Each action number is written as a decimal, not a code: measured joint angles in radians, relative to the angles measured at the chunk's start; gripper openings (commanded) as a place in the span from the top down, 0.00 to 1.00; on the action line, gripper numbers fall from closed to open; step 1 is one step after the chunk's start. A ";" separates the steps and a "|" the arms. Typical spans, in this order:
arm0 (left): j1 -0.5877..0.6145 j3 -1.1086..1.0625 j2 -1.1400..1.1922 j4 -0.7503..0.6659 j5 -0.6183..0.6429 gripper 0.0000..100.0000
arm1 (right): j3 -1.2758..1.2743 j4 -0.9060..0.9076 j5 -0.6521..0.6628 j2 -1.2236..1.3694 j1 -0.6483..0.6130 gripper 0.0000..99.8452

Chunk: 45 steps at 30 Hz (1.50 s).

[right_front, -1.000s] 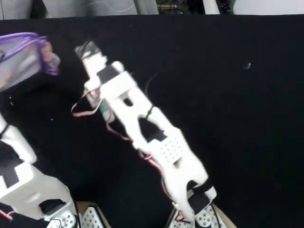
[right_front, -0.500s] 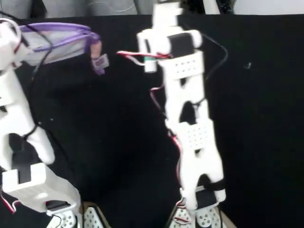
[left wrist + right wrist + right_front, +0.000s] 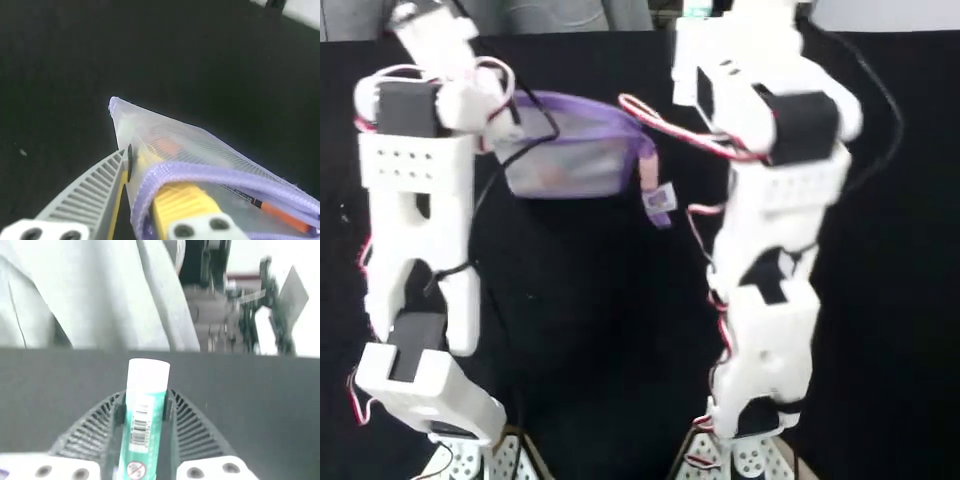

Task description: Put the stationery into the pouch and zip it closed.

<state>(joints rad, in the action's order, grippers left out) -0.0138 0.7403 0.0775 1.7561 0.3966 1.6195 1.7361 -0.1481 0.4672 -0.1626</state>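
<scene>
A: Entry, largest item first. Desk?

B: Black desk [image 3: 880, 300]. Left arm [image 3: 415, 230] and right arm [image 3: 770, 250] both stand tall over it, side by side.

A: Pouch?

B: Clear mesh pouch [image 3: 570, 160] with purple trim, slung between the two arms near the far edge of the desk. The left gripper [image 3: 131, 165] has it by one end. Its fingers [image 3: 95, 192] pinch the purple rim, one outside the mesh and one inside. The mouth looks open, the two purple edges apart.

A: Right gripper?

B: Right gripper [image 3: 145, 402] is up high, facing past the far edge of the desk. Its fingers [image 3: 192, 425] are clamped on a glue stick [image 3: 144, 415], green body with white cap. The stick stands upright between them, cap end out beyond the tips, outside the pouch.

A: Contents?

B: One orange pen [image 3: 280, 217] lies inside along the rim. Other shapes show through the mesh, too blurred to name.

A: Smallest?

B: Zip tag [image 3: 658, 198] hangs off the pouch end nearest the right arm.
</scene>
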 measured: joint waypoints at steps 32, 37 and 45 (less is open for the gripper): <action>-0.051 -0.155 -0.040 -0.034 0.025 0.97 | -1.240 -0.540 -0.126 -0.643 -0.127 0.99; -0.051 -0.155 -0.040 -0.034 0.025 0.97 | -1.519 -0.813 -0.126 -0.760 -0.175 0.99; -0.051 -0.155 -0.040 -0.034 0.025 0.97 | -1.941 -1.284 -0.126 -0.913 -0.250 0.99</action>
<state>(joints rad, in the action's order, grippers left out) -0.0644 0.5854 0.0376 1.7223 0.4212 -0.3214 0.4519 -0.2739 -0.4457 -0.4127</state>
